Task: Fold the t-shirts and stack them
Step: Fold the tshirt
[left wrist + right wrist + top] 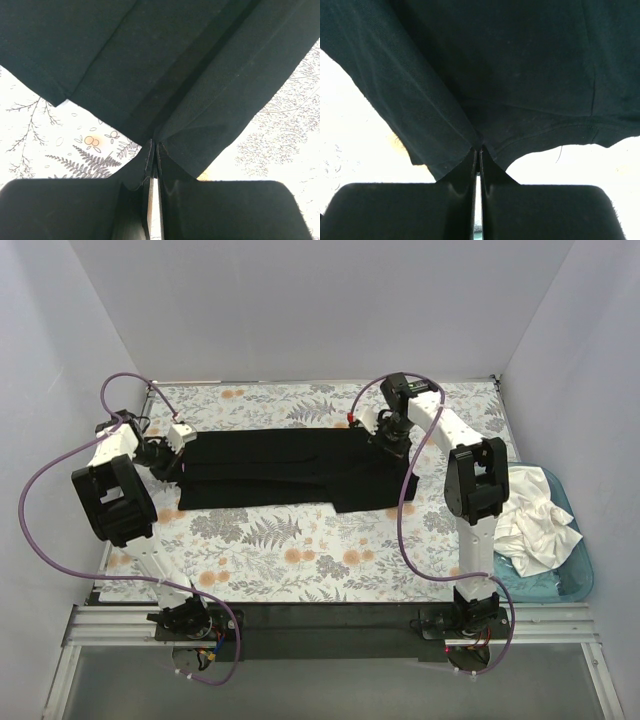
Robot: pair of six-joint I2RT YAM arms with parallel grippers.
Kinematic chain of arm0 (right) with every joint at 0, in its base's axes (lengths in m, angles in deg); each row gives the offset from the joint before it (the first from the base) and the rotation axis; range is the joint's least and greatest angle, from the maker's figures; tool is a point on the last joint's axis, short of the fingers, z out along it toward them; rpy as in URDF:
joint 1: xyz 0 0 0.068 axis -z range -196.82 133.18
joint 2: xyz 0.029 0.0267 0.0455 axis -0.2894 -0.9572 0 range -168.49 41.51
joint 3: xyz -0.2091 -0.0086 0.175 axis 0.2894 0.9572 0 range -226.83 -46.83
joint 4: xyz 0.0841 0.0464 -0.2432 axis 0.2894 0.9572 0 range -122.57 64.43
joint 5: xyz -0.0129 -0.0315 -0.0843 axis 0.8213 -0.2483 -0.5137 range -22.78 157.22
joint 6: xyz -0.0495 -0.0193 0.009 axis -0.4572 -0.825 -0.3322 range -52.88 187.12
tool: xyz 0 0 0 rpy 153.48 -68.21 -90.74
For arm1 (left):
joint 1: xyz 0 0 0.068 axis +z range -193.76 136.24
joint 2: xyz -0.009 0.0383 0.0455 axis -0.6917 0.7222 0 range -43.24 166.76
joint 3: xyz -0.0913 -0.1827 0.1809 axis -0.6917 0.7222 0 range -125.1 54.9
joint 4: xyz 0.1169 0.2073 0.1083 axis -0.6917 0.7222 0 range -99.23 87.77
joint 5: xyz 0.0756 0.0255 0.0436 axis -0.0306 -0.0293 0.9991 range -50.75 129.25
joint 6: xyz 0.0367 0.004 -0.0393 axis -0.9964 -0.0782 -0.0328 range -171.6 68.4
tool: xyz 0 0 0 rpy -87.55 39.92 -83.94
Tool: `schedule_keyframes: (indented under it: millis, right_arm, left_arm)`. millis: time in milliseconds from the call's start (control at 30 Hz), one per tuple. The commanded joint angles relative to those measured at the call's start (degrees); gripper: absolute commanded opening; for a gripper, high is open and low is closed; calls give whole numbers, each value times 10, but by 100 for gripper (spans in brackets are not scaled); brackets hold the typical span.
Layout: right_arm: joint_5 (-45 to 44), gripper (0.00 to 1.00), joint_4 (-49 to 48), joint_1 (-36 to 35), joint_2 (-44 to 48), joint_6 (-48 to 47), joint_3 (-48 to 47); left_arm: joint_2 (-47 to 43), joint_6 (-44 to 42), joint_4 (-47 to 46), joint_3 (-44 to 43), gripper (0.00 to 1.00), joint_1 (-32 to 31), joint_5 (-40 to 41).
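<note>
Left claw (pixel 154 152) and right claw (pixel 477 154) each pinch the black t-shirt (pixel 290 468); white tees (pixel 530 515) lie in the teal tub (pixel 585 578).

My 2 arms reach far and bend downward. My left gripper (pixel 170 462) at left and my right gripper (pixel 390 443) at right each pinch the black t-shirt (pixel 280 468), jaws pressed together.

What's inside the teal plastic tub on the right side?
Crumpled white cloth t-shirts are heaped in the teal plastic tub. The pile covers the tub's floor, so the number of shirts and anything beneath them can't be seen.
</note>
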Motion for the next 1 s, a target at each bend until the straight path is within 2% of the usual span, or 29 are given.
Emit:
schedule_keyframes:
  millis: [0,600,900,933,967]
  right_arm:
    - [-3,1,11,2,-11,-23,-30]
    - [-7,1,12,1,-46,-19,-73]
    - [0,1,10,1,-65,-5,-96]
    - [2,3,10,1,-67,3,-99]
    - [2,6,9,2,-69,6,-106]
  left_arm:
    - [3,0,-7,-25,0,-1,4]
    - [25,22,-24,-33,0,-1,5]
    - [45,67,-62,-31,0,-1,15]
    - [46,76,-74,-33,2,-1,15]
    - [49,102,-77,-38,8,-1,12]
